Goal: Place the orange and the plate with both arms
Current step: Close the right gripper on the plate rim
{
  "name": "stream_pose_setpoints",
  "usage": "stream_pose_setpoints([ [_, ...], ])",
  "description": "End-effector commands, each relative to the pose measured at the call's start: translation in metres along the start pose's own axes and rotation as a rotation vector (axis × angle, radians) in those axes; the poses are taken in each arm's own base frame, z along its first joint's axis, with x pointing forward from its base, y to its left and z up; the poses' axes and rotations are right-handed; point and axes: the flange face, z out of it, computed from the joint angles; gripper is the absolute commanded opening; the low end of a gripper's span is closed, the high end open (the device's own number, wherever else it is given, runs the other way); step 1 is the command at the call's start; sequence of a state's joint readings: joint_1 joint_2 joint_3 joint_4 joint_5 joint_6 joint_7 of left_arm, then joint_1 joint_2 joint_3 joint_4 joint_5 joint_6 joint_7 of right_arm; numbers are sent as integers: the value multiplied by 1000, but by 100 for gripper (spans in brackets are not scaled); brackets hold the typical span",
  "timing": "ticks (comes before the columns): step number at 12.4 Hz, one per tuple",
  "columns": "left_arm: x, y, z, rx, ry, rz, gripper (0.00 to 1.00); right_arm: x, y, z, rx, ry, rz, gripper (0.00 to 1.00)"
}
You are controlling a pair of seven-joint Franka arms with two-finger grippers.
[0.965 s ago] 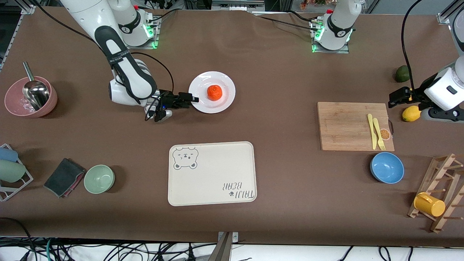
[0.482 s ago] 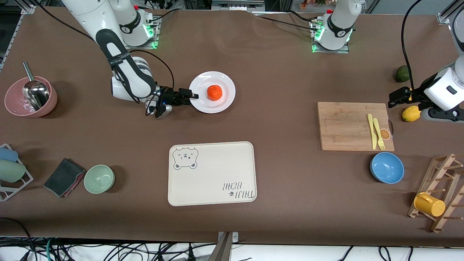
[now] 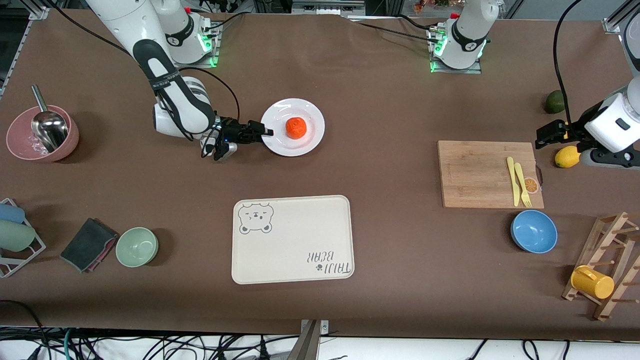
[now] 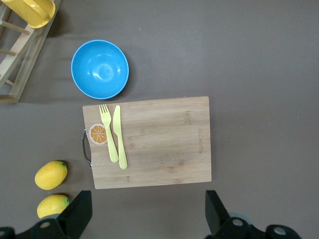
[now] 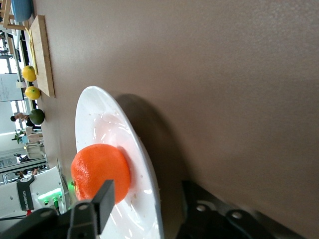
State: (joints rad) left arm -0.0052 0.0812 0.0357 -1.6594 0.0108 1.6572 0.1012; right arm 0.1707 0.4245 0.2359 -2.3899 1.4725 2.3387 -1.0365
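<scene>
Orange point(image 3: 296, 128) sits on the plate point(image 3: 307, 142), about in the plate's middle, its dimpled top facing up; being round, it has no long axis to speak of. The plate lies flat on the brown table point(image 3: 390, 110), farther from the front camera than the cream tray point(image 3: 292, 240). The tray's long axis runs along the table from one arm's end to the other, with a bear's face drawn in one corner and the words "TAIJI BEAR" printed upside down in the corner diagonal to it (as the front camera sees them).

The right gripper point(image 3: 264, 132) is low at the plate's edge on the right arm's side, its fingers slanting downward and pointing toward the orange. In the right wrist view one finger point(image 5: 102, 201) stands over the rim and the other below it, the rim point(image 5: 144, 164) passing between them; whether they actually press on the plate I cannot tell.

The left gripper point(image 3: 545, 136) waits in the air over the table's left-arm end, fingers spread wide with nothing between them, near a lemon point(image 3: 567, 156). A cutting board point(image 3: 480, 172) carries a yellow knife point(image 3: 512, 180) and fork point(image 3: 522, 184), both pointing toward and away from the front camera.
</scene>
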Motion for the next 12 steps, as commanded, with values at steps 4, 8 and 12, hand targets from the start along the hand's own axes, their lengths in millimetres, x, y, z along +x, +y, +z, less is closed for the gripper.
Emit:
stream_pose_setpoints([
  [4,-1,1,-2,27,6,7,100,-17,-8,-7,-15,9,-26,43],
  [8,-1,1,-2,27,4,7,100,-22,-7,-3,-32,11,-21,39],
  [12,-1,1,-2,27,4,7,100,-24,-9,2,-43,12,-20,35],
])
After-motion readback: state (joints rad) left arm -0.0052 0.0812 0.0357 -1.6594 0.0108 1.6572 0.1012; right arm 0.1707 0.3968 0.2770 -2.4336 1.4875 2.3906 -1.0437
